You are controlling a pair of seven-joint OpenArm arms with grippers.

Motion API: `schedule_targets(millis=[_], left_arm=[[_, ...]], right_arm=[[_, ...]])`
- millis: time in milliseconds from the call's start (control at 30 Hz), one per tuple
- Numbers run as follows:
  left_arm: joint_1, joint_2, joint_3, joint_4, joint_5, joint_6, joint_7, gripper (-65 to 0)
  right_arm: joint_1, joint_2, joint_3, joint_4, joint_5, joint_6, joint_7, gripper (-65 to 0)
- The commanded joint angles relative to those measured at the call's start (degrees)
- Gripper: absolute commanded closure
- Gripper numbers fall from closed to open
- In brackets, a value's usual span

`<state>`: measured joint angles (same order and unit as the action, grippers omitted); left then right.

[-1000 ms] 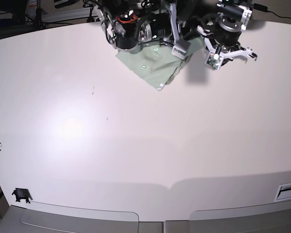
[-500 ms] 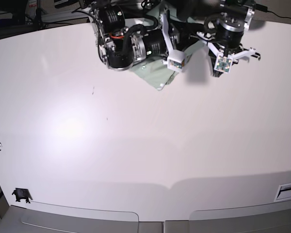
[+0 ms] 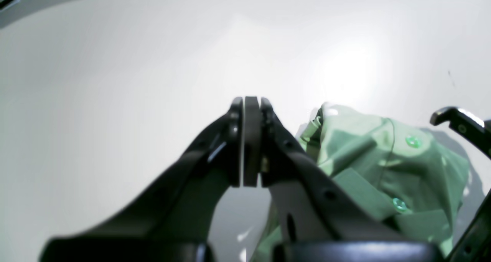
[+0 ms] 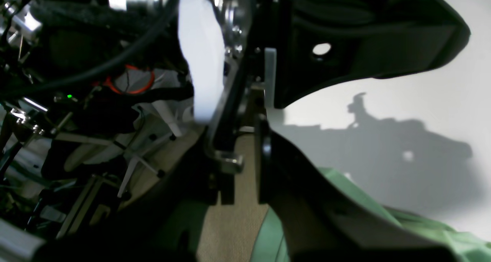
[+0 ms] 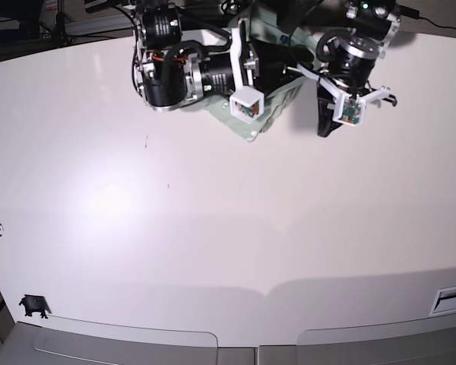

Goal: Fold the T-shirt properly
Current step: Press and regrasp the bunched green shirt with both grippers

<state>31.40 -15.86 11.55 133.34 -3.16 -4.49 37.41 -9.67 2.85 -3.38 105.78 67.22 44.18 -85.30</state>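
The pale green T-shirt (image 5: 252, 129) lies crumpled at the far edge of the white table (image 5: 213, 228), mostly hidden under my right arm (image 5: 167, 72) in the base view. In the left wrist view the T-shirt (image 3: 383, 170) is bunched just right of my left gripper (image 3: 251, 139), whose pads press together with nothing between them. My left gripper (image 5: 324, 123) hangs over bare table beside the cloth. My right gripper (image 4: 245, 158) stands above the T-shirt (image 4: 422, 227) with a narrow gap between its fingers; only beige floor shows through the gap.
The robot's base, motors and cables (image 4: 96, 81) crowd the table's far edge behind the shirt. A small black clip (image 5: 33, 306) sits at the near left corner and a white label (image 5: 450, 300) at the near right edge.
My right arm has swung left and forward, its white wrist block now covering more of the shirt, and its jaws have narrowed. My left wrist has turned and dropped slightly, still shut.
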Motion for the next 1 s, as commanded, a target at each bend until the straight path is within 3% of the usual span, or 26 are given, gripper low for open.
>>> schedule_targets(millis=[0, 367, 667, 967], left_arm=[[3.32, -1.27, 0.81, 1.66, -4.39, -7.72, 3.56, 0.0], [-0.87, -0.98, 0.81, 1.66, -4.42, -7.50, 1.55, 0.0], [-1.33, -0.98, 0.81, 1.66, -4.35, -7.50, 1.03, 0.0], [-1.33, -1.01, 0.79, 1.66, -2.23, -6.64, 2.27, 0.0]], right_arm=[[4.39, 1.90, 6.29, -0.33, -11.08, -4.18, 7.15, 0.0], [0.85, 1.90, -1.09, -0.33, -12.04, -4.18, 6.34, 0.0], [-0.02, 1.88, -10.73, -0.46, -17.79, -4.18, 6.97, 0.0], [0.35, 1.88, -9.70, -0.46, -17.79, -4.18, 7.50, 0.0]])
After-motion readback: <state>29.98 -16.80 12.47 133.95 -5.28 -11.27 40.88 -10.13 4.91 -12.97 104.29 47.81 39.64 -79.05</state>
